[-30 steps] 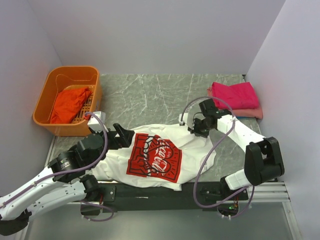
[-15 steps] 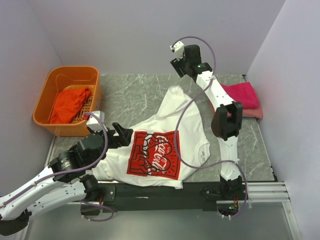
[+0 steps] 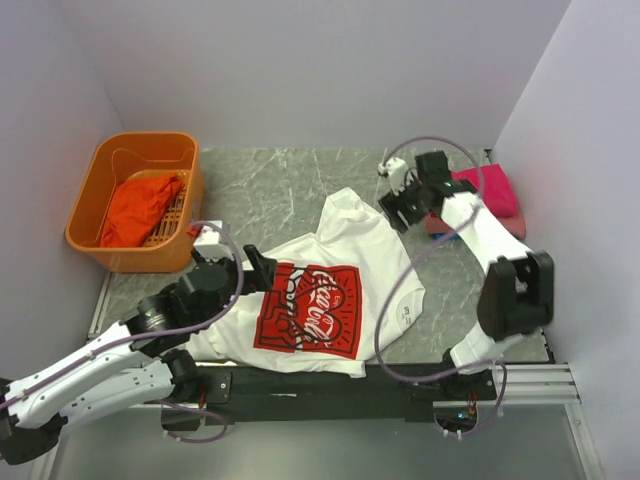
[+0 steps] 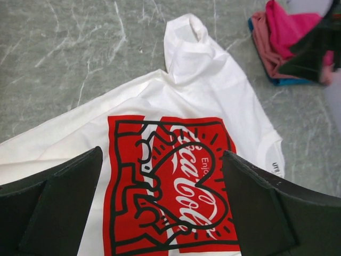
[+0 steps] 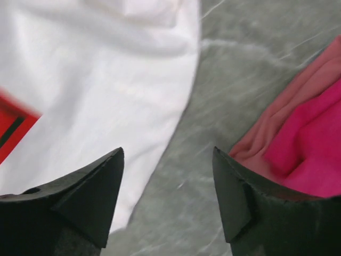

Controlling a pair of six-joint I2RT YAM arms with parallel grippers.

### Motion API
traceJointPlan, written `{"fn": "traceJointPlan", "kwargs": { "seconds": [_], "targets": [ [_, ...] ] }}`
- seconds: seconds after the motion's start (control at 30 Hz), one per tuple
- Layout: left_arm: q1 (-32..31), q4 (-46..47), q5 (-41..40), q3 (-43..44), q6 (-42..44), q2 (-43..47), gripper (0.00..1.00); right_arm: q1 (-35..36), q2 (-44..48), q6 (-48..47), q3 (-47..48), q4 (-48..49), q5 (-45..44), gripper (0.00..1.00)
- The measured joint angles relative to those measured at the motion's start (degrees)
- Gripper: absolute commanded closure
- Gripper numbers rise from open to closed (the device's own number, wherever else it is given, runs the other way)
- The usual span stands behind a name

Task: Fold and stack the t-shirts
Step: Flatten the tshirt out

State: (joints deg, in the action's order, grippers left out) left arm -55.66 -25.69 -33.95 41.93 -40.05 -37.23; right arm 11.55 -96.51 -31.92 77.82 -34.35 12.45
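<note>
A white t-shirt with a red print lies spread at the table's front middle, one sleeve reaching toward the back. My left gripper hovers open over the print, nothing between its fingers. My right gripper is open and empty above bare table, between the white t-shirt's edge and the folded stack. That stack sits at the right: a magenta t-shirt on a pink one, with a blue edge beneath. An orange-red t-shirt lies in the basket.
The orange plastic basket stands at the left edge of the table. Walls close in the back and both sides. Grey marble tabletop shows behind the white shirt. The arm bases and a rail run along the front.
My right gripper pulled the white shirt's sleeve up toward the back, opened and let it go, then swung down to the right beside the stack. The left arm shifted slightly forward.
</note>
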Motion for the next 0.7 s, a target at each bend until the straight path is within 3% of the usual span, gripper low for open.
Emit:
{"fn": "traceJointPlan", "kwargs": {
  "seconds": [0.17,0.37,0.7],
  "targets": [
    [0.8,2.9,2.3,-2.0,1.4,-5.2,0.00,-3.9,9.9,-1.4,-11.9,-2.8,8.2,0.32],
    [2.1,5.3,6.1,-2.7,2.2,-9.8,0.02,-9.0,5.7,-1.4,-20.3,-5.0,11.2,0.37],
    [2.9,6.6,8.7,-4.6,2.3,-8.5,0.02,-8.9,3.7,-0.1,-22.4,-4.2,9.9,0.40]
  ]
}}
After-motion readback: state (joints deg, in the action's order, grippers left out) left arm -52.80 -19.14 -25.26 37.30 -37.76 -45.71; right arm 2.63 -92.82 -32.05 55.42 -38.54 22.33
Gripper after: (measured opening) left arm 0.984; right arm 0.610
